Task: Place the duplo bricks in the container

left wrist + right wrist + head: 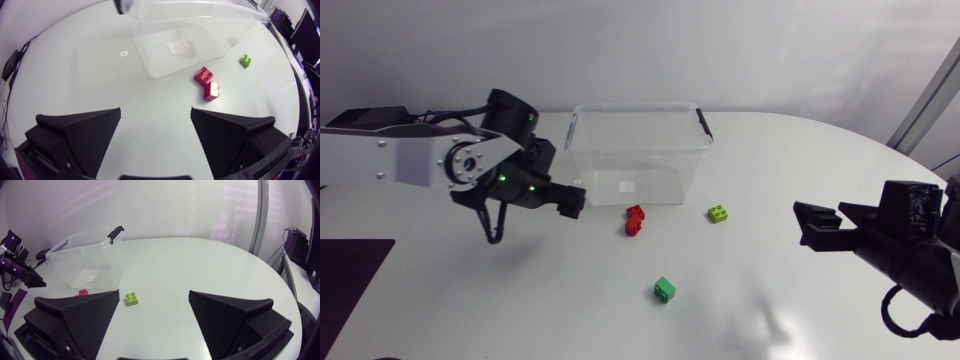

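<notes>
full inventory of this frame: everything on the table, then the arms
container: 1, clear with black handles, far middle of the table, no bricks inside
red bricks: 2, red, touching each other, just in front of the container's front wall
lime brick: 1, lime green, beside the container's front right corner, apart from the red pair
green brick: 1, darker green, alone, nearer the table's front edge
table: 1, white, under everything
left gripper: 1, black, open and empty, by the container's front left corner, red bricks ahead of it
right gripper: 1, black, open and empty, at the table's right side, lime brick ahead of it
</notes>
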`<state>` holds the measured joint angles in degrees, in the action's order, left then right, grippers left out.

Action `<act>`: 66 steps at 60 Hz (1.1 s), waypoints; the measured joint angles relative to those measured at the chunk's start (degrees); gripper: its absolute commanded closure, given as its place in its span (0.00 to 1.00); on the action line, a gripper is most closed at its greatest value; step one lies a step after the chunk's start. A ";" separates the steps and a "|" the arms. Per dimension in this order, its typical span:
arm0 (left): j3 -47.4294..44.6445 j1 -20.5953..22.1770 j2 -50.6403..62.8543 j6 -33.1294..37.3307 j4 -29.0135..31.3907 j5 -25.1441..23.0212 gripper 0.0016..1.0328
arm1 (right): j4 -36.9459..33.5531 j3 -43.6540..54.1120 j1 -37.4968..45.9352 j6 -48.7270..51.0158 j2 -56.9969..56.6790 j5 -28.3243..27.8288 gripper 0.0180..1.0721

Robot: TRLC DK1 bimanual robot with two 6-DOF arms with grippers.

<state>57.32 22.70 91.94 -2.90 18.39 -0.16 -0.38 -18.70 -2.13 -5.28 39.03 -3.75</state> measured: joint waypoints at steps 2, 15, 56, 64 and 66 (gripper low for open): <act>1.09 1.09 1.33 -0.13 0.00 -0.04 0.06 | 0.07 0.00 0.00 -0.35 0.35 -0.42 0.05; 7.87 9.25 10.19 -0.13 0.00 -0.04 0.06 | 2.34 0.07 0.00 -0.98 5.51 -1.31 0.05; 16.76 11.96 24.50 3.15 -4.61 0.63 0.21 | 10.91 0.07 -0.39 -1.16 21.94 -3.56 0.05; 19.26 11.76 25.46 4.48 -2.27 0.59 0.28 | 10.91 -0.33 -0.39 -1.16 23.32 -3.61 0.05; 20.11 11.69 25.79 4.66 -0.77 0.46 0.30 | 10.91 -0.46 -0.39 -1.18 23.34 -3.61 0.05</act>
<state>77.43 34.39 117.73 1.76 17.63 0.30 10.52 -19.16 -2.52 -6.46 62.37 -7.35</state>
